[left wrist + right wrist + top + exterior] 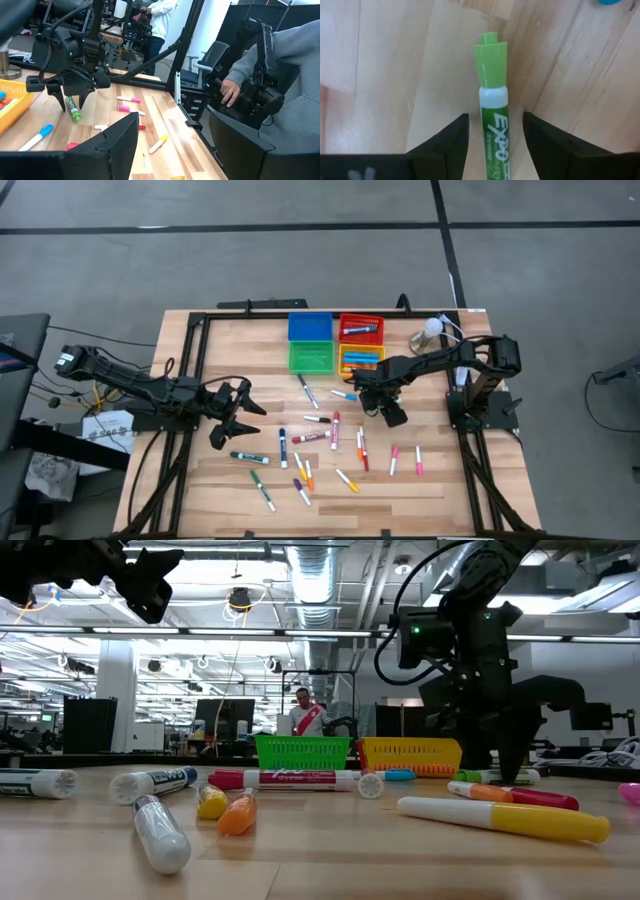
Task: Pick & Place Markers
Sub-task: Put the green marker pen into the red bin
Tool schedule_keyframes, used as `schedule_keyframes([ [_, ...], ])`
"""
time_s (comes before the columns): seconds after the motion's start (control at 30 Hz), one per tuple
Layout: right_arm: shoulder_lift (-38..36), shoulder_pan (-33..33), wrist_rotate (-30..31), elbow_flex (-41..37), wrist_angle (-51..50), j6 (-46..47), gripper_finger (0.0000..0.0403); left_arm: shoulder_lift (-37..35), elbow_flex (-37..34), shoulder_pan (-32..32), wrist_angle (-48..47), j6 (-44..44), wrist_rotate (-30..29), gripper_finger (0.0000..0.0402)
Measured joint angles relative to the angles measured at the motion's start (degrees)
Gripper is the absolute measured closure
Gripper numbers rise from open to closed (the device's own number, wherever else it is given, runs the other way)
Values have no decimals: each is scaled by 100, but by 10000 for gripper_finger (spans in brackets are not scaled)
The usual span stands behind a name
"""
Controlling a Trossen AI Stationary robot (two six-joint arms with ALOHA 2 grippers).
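Many markers (320, 442) lie loose on the wooden table (440, 480), in front of the bins. My right gripper (390, 416) stands over the table's middle, just in front of the yellow bin (360, 361), pointing down and part open around a green marker (494, 115). My left gripper (236, 416) waits open above the table's left part, level, with nothing between its fingers; it also shows in the low view (150, 580). My right gripper has the green marker's white barrel (495, 137) between its two fingers, which come from above, pointing down. The marker lies flat on the table.
Four bins stand at the back: blue (310, 327), red (360, 328), green (311, 357) and the yellow one, the red and yellow holding markers. A white round object (430, 330) sits back right. A person's hand (231, 92) shows beyond the table's edge.
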Motion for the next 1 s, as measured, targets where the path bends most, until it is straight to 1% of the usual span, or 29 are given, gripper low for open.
schedule_keyframes([
  [0.3,0,13,117,-4,7,0,235,0,0,0,-17,0,1,160],
  [0.6,0,11,112,-9,46,7,258,0,0,0,-39,2,0,160],
  [0.73,2,11,120,-9,71,111,279,0,0,0,-41,1,0,160],
  [1.0,2,-2,119,-6,80,359,336,0,0,0,-41,1,0,160],
])
